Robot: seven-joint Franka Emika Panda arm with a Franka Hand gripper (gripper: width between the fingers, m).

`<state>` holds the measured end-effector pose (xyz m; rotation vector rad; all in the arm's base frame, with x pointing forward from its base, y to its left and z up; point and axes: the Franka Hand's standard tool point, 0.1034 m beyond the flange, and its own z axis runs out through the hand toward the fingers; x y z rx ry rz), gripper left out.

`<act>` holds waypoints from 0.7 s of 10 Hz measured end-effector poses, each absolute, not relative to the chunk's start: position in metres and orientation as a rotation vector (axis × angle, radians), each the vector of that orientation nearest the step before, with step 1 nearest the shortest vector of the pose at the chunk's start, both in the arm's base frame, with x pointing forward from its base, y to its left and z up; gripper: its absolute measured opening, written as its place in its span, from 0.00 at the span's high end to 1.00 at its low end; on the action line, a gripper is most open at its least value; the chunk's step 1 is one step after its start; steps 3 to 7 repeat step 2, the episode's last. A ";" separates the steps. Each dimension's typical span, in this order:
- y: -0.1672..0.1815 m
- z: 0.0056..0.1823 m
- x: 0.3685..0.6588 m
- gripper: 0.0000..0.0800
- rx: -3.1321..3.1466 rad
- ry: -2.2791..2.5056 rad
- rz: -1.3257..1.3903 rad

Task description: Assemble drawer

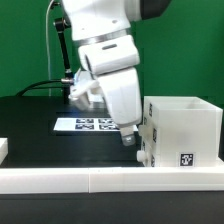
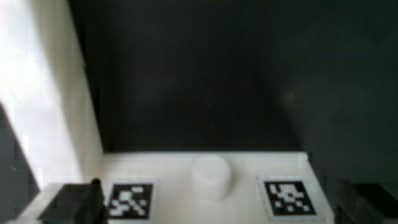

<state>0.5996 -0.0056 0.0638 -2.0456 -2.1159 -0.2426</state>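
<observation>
1. At the exterior view's left edge, a small white block [image 1: 3, 149] sits on the black bench [image 1: 30, 120].
2. Further right, the marker board [image 1: 83, 125], a thin flat white sheet of printed tags, lies flat on the bench behind the arm.
3. The white Franka arm [image 1: 105, 50] reaches down from above, its two-finger tool [image 1: 130, 138] low at the left wall of the housing.
4. The tool is open; the wrist view shows only dark finger [image 2: 71, 200] tips at the corners.
5. The large white hollow plastic drawer housing [image 1: 185, 135] stands upright at the right, behind the long low white border wall [image 1: 110, 180], with a black-and-white tag [image 1: 186, 159] on its front.
6. The wrist view looks down on the black bench top with a white tray front [image 2: 214, 180] carrying two tags and a small knob [image 2: 212, 177].
</observation>
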 end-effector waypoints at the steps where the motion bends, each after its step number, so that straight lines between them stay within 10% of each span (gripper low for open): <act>1: -0.005 0.063 0.599 0.19 -2.047 -2.115 -0.244; 7: -0.005 0.063 0.599 0.19 -2.047 -2.114 -0.243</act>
